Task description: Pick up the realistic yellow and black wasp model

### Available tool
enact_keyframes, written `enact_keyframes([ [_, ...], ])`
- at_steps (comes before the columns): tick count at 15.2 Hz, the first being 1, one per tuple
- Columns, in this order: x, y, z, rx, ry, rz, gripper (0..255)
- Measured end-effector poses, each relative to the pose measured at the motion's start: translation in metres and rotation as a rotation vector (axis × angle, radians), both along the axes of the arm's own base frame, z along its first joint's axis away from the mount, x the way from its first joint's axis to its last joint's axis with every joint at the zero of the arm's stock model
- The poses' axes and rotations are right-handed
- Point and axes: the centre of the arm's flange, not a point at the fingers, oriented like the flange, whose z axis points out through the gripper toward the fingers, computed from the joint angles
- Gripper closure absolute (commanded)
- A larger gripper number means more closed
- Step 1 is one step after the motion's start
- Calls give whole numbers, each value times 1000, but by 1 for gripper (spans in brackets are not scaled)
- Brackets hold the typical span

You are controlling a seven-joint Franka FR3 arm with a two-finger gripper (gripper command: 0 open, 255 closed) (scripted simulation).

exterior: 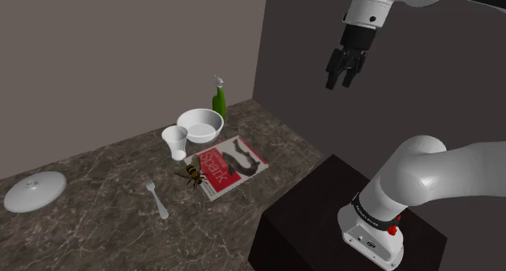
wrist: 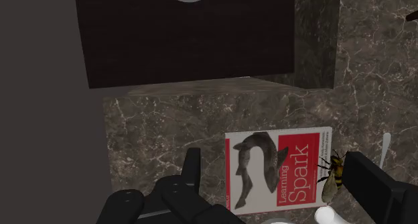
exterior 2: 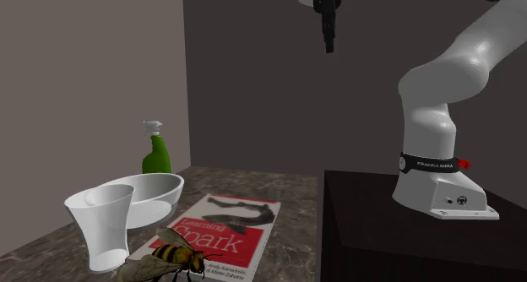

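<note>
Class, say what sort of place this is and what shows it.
Probably a kitchen counter: a dark marbled worktop carries a white round bowl, a white fork and a green spray bottle.

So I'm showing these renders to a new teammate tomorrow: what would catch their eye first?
Probably the yellow and black wasp model, perched at the edge of the red and white book with a dark fish on its cover, on the dark veined counter. Next comes the all-black two-finger gripper, open and hanging high up, well apart from the wasp.
</note>
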Motion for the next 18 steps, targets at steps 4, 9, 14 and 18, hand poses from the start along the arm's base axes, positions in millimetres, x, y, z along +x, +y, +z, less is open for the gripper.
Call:
enact_keyframes([
  [4,4,18,-17,2,-10,-2,0],
  [9,24,54,-66,6,-37,-9,0],
  [14,46,97,-110,11,-64,-17,0],
  [18,62,129,-143,15,-87,-23,0],
])
